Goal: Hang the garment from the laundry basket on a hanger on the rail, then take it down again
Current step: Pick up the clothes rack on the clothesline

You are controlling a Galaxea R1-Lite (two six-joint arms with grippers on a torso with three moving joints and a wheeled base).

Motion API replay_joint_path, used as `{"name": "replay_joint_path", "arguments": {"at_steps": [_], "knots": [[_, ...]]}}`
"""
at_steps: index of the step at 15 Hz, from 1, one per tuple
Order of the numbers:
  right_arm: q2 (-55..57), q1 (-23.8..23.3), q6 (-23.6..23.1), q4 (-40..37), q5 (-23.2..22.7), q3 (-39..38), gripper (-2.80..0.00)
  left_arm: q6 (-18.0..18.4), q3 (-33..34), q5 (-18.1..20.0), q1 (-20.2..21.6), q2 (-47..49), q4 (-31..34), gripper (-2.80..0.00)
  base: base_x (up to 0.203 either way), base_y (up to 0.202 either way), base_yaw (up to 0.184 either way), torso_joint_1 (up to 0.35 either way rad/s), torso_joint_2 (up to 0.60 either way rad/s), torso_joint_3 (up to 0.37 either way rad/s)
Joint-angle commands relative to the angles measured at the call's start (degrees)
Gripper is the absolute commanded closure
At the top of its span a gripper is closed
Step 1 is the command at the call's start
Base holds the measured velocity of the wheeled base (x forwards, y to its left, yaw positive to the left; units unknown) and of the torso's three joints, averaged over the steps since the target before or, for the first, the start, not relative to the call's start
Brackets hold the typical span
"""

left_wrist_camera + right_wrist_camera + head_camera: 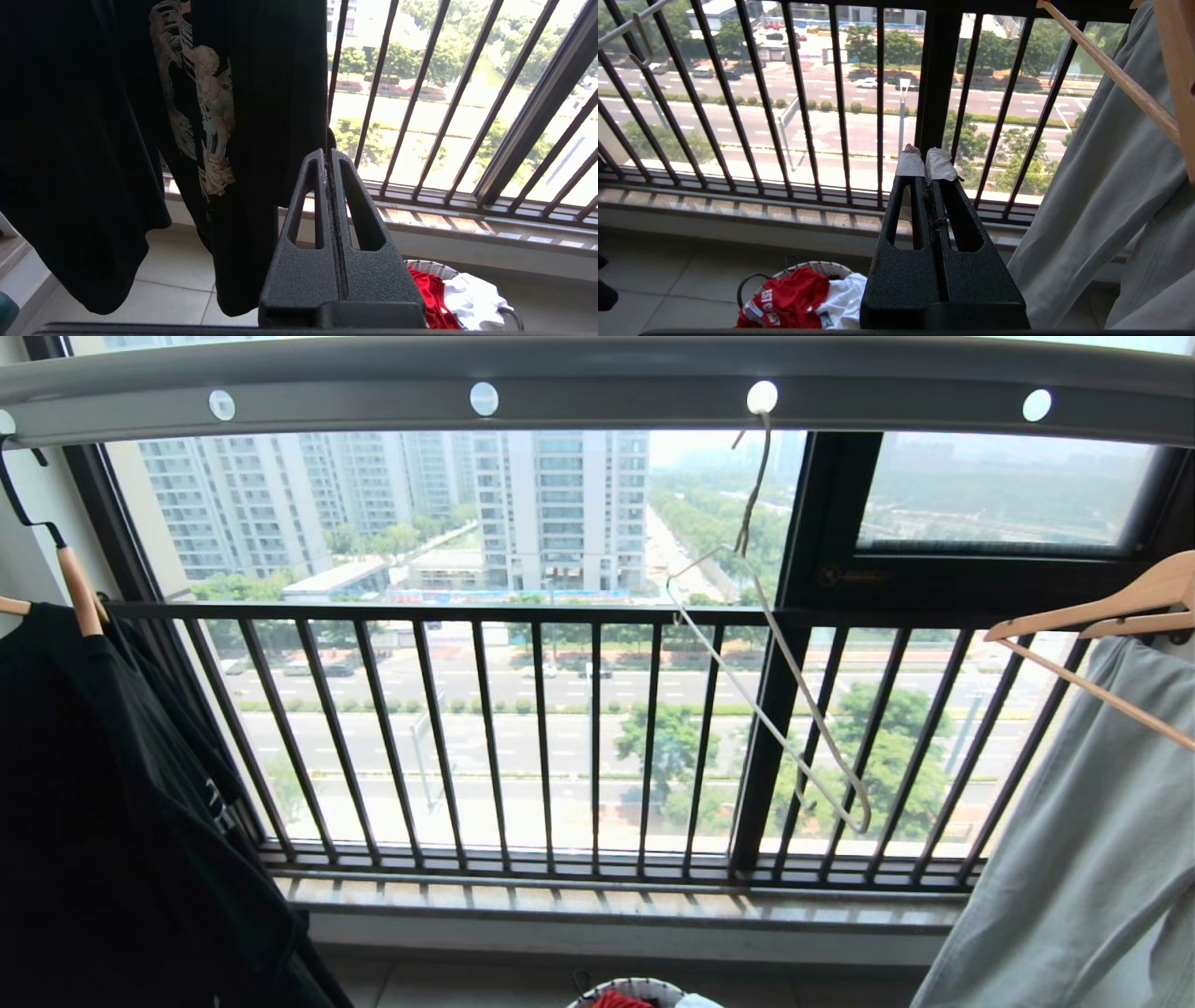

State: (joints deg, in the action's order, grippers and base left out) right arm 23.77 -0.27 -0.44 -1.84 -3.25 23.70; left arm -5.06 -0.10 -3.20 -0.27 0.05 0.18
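The red garment (789,298) lies crumpled in the laundry basket (826,267) on the floor below the window, beside a white T-shirt (843,301). In the head view only the basket's rim (639,985) and a bit of red garment (624,1001) show at the bottom edge. The thin cream wire hanger (775,672) dangles empty from a hole in the grey rail (597,378). My left gripper (328,151) is shut and empty beside the hanging black garment (117,140). My right gripper (927,150), with white-taped tips, is shut and empty above the basket.
A black garment (112,821) on a wooden hanger (79,593) hangs at the left. A grey garment (1092,840) on a wooden hanger (1102,611) hangs at the right. Dark window bars (597,737) and a stone sill (616,901) stand straight ahead.
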Motion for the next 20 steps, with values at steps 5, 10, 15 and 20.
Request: {"name": "replay_joint_path", "arguments": {"at_steps": [5, 10, 15, 20], "knots": [[28.69, 4.04, 0.11, -0.14, -2.36, 20.18, 0.0, -0.04, 0.01, -0.06, 0.0, 0.04, -0.01, 0.0, 0.0, 0.0, 0.0, 0.0, 0.0, 0.0], [41.44, 15.86, 0.77, -4.23, -1.61, 35.06, 0.0, -0.04, 0.01, -0.06, 0.0, 0.04, -0.01, 0.0, 0.0, 0.0, 0.0, 0.0, 0.0, 0.0], [49.88, 24.28, 7.53, -18.66, -0.29, 53.39, -2.8, -0.04, 0.01, -0.06, 0.0, 0.04, -0.01, 0.0, 0.0, 0.0, 0.0, 0.0, 0.0, 0.0], [58.12, 36.56, 9.72, -20.45, 10.62, 56.67, -2.8, -0.04, 0.01, -0.06, 0.0, 0.04, -0.01, 0.0, 0.0, 0.0, 0.0, 0.0, 0.0, 0.0]]}}
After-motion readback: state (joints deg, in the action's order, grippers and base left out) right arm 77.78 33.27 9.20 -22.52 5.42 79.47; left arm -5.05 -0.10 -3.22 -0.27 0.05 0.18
